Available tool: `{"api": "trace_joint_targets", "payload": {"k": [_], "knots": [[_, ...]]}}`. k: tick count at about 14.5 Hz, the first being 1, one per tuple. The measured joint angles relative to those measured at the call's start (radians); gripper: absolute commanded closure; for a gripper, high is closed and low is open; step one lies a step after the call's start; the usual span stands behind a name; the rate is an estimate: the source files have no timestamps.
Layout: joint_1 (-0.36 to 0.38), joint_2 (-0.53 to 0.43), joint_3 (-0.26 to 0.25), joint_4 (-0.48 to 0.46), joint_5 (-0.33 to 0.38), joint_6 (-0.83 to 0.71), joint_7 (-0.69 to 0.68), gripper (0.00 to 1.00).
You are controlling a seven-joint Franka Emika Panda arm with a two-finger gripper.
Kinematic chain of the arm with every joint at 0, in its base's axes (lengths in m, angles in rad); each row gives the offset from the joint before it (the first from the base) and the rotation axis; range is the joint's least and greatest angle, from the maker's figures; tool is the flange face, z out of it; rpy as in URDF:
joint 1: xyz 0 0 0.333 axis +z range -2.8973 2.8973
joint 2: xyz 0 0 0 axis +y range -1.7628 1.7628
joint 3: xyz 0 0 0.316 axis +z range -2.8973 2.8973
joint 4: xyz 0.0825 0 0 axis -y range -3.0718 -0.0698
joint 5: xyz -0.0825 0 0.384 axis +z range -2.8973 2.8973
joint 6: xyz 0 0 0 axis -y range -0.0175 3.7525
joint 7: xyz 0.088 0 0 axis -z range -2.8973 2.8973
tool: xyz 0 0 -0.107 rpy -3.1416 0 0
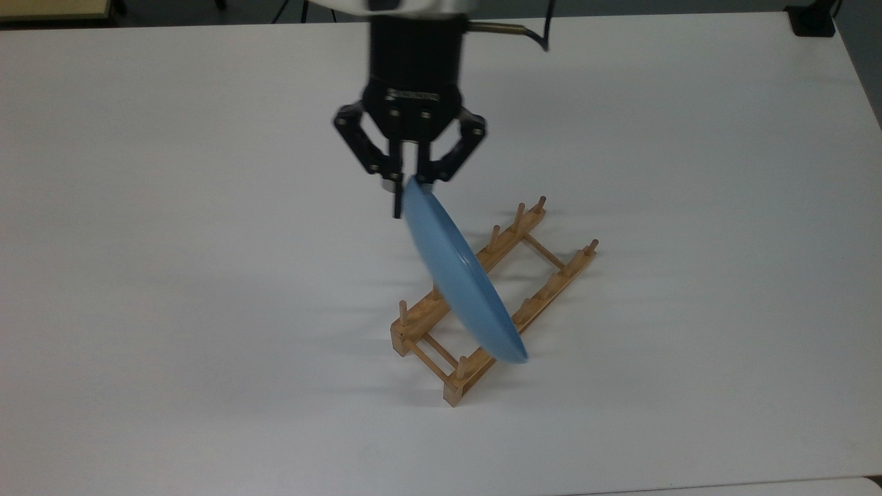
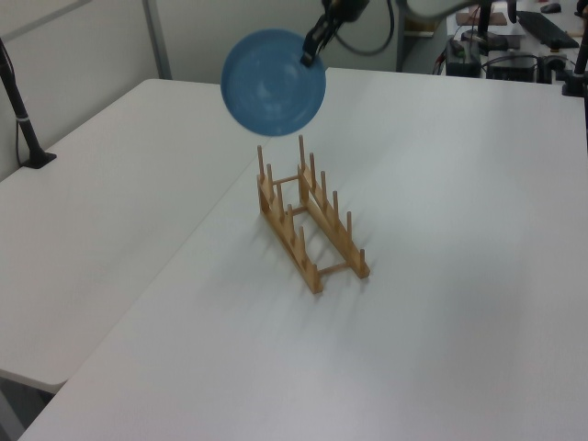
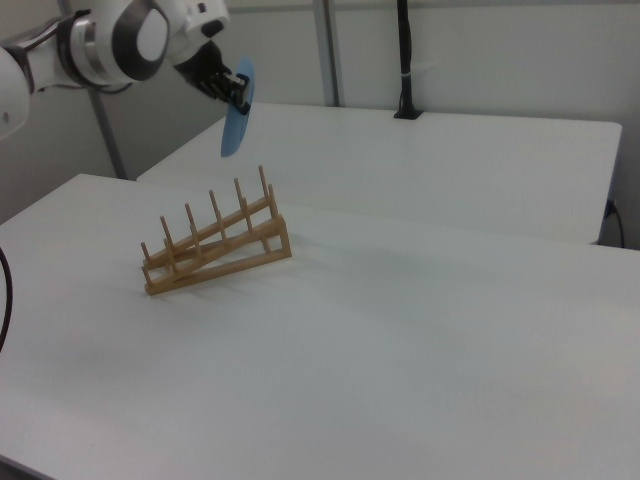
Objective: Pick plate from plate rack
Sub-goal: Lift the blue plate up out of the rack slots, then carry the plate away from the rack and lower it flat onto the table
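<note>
Fingers of the gripper [image 1: 408,187] pinch the top edge of the blue plate [image 1: 460,275], so the plate hangs up in the air, clear of the pegs in the left view [image 2: 273,81]. Below it, the wooden plate rack [image 1: 493,302] sits on the white table [image 1: 207,241] with nothing in it. From the right view the plate [image 3: 238,112] looks thin and stands on edge, higher than the rack [image 3: 215,248].

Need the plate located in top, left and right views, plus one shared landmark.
Top view: plate centre, edge-on, hanging from the gripper.
Left view: plate top centre, face-on, above the rack.
Right view: plate upper left, edge-on.
Shared landmark: the plate rack below it.
</note>
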Motion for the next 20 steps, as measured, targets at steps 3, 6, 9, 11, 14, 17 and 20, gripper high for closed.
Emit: {"api": "trace_joint_targets", "payload": {"k": [3, 6, 9, 11, 14, 17, 20], "knots": [[-0.029, -0.011, -0.096, -0.013, 0.213, -0.127, -0.03, 1.0], [-0.078, -0.011, -0.193, -0.043, 0.38, -0.376, -0.203, 1.0], [-0.107, -0.01, -0.28, -0.119, 0.414, -0.545, -0.403, 1.0], [-0.118, -0.005, -0.311, -0.19, 0.407, -0.569, -0.526, 1.0], [-0.134, 0.023, -0.324, -0.287, 0.326, -0.569, -0.671, 1.0], [-0.15, 0.075, -0.325, -0.336, 0.269, -0.547, -0.743, 0.96], [-0.164, 0.089, -0.325, -0.364, 0.243, -0.517, -0.773, 0.48]]}}
